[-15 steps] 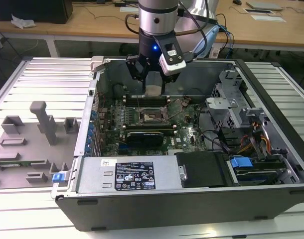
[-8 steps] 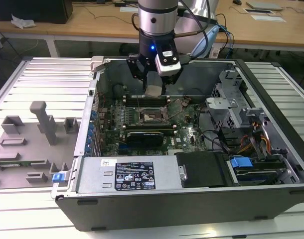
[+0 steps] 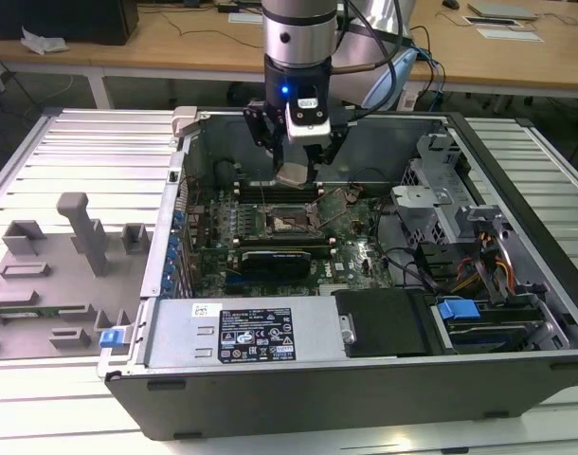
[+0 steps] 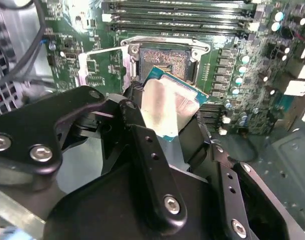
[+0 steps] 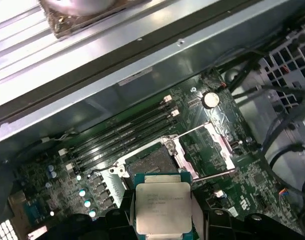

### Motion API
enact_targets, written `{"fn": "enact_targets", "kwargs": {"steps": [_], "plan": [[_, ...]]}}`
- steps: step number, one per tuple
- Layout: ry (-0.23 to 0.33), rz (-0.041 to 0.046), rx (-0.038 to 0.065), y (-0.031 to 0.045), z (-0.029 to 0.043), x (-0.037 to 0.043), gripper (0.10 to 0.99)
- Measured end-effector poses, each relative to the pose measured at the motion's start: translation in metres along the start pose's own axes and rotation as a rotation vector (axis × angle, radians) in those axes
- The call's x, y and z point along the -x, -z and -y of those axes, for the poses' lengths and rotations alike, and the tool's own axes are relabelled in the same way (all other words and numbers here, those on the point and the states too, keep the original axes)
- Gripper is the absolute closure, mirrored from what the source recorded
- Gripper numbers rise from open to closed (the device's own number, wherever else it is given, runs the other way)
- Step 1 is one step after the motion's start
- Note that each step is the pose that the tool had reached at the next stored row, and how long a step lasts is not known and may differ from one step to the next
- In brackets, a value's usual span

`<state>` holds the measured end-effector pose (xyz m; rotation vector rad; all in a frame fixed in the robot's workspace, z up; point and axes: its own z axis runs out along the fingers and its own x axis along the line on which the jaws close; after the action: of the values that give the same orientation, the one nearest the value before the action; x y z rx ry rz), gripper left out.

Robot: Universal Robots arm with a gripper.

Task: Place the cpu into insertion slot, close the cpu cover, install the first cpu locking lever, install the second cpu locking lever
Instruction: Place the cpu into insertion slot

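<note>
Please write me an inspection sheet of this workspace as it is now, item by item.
Surface: slatted metal table carrying an open computer case.
Job's things: cpu held above the empty socket, not seated; cpu cover swung open beside the socket.
Clutter: grey fixture blocks on the table, at the exterior view's left.
Grippers: gripper, fingers closed on the cpu's edges.
Cables: coloured cables inside the case, at the exterior view's right.
Surroundings: wooden desks behind the table.
</note>
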<state>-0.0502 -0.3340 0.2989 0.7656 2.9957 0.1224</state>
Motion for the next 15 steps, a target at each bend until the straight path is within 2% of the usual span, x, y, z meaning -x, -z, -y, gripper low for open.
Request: {"fn": "enact_targets", "kwargs": {"steps": [3,15], "plan": [[-0.08,0.0071,-0.002,-0.0002,0.0,0.0,0.545],[-0.298,0.0264,-0.008,-0.0011,0.0001,0.0,0.545]]}}
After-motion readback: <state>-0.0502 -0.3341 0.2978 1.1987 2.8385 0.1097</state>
